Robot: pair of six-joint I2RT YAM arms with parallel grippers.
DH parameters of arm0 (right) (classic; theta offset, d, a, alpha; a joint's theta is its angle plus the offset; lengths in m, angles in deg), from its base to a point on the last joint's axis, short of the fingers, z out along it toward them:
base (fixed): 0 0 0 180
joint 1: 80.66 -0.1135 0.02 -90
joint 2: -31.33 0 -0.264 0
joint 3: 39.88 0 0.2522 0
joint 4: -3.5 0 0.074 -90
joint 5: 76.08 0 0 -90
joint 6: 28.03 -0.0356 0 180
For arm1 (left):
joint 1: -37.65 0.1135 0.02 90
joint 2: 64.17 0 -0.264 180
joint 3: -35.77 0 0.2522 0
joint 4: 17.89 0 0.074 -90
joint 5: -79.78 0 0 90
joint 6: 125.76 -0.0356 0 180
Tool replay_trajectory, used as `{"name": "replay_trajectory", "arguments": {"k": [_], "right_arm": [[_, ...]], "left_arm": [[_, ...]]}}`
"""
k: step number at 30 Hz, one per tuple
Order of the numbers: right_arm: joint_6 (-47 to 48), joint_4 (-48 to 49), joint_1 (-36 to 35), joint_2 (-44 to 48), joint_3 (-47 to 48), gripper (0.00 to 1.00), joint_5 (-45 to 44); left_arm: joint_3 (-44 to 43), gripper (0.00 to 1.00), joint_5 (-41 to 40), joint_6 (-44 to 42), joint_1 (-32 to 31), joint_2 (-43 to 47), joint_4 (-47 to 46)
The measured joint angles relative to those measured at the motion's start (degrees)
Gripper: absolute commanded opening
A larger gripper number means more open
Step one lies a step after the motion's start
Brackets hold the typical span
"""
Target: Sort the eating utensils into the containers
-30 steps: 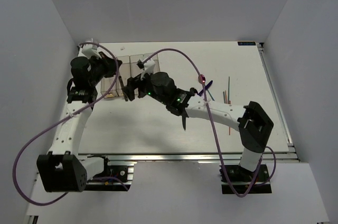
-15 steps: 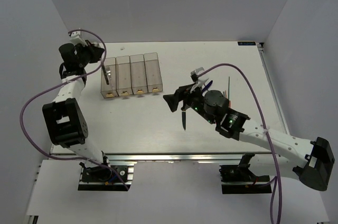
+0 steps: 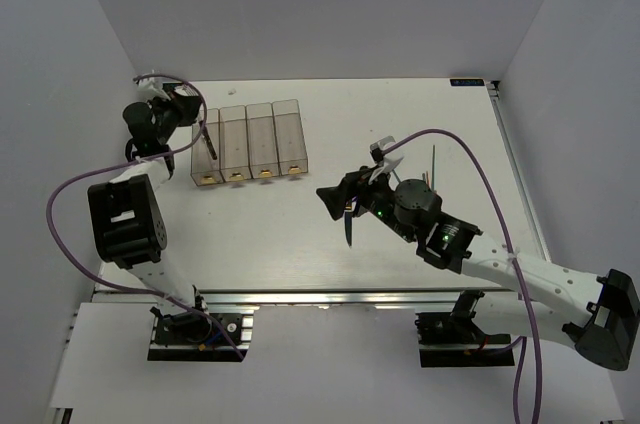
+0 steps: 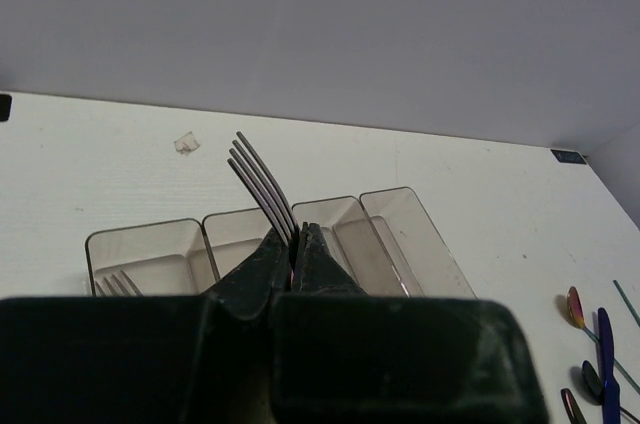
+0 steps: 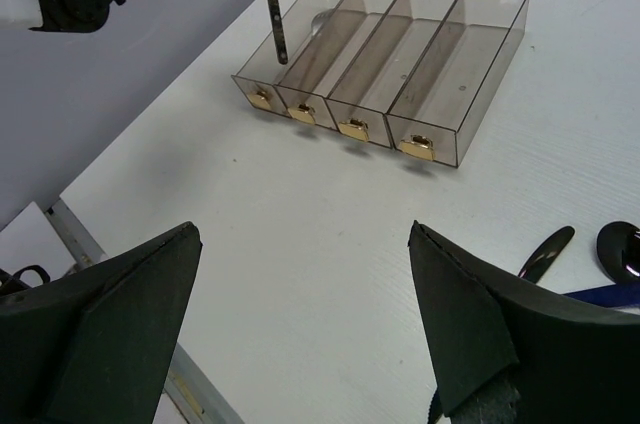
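Observation:
The four joined clear bins (image 3: 250,139) stand at the back left; they also show in the right wrist view (image 5: 400,54) and the left wrist view (image 4: 380,234). My left gripper (image 3: 192,116) (image 4: 295,236) is shut on a silver fork (image 4: 262,189), whose handle (image 5: 272,4) hangs over the leftmost bin. A second fork's tines (image 4: 115,284) lie in an end bin. My right gripper (image 3: 331,199) (image 5: 303,229) is open and empty over bare table, right of the bins. A black knife (image 3: 348,229) lies beside it.
A pink-red spoon (image 4: 575,304), a blue knife (image 4: 605,344) and a dark spoon (image 5: 545,254) lie at the centre right. Thin chopsticks (image 3: 430,176) lie further right. White walls close in the table's left, back and right sides.
A second ago both grippers were at the bins. The right arm has pulled back to the table's middle. The left arm has swung to the back left corner with the fork.

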Motion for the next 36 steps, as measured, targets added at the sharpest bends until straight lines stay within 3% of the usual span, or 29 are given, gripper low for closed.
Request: {"name": "replay_trajectory", "arguments": {"k": [13, 25, 27, 31, 36], "right_arm": [[-0.9, 0.0, 0.0, 0.7, -0.4, 0.89, 0.5], [-2.2, 0.5, 0.0, 0.7, -0.9, 0.89, 1.6], [-2.5, 0.7, 0.0, 0.7, -0.9, 0.89, 1.7], [-2.7, 0.9, 0.0, 0.7, -0.9, 0.89, 1.8], [-2.7, 0.9, 0.0, 0.7, -1.0, 0.89, 1.7]], "left_arm": [[1.2, 0.06, -0.9, 1.6, 0.0, -2.2, 1.6], [-2.0, 0.26, -1.2, -4.2, 0.0, -2.4, 16.0], [-2.2, 0.29, -1.0, -4.6, 0.0, -2.4, 16.9], [-2.8, 0.45, -0.9, -4.7, 0.0, -3.6, 17.9], [-2.9, 0.52, -1.4, -4.7, 0.0, -4.0, 19.3]]}}
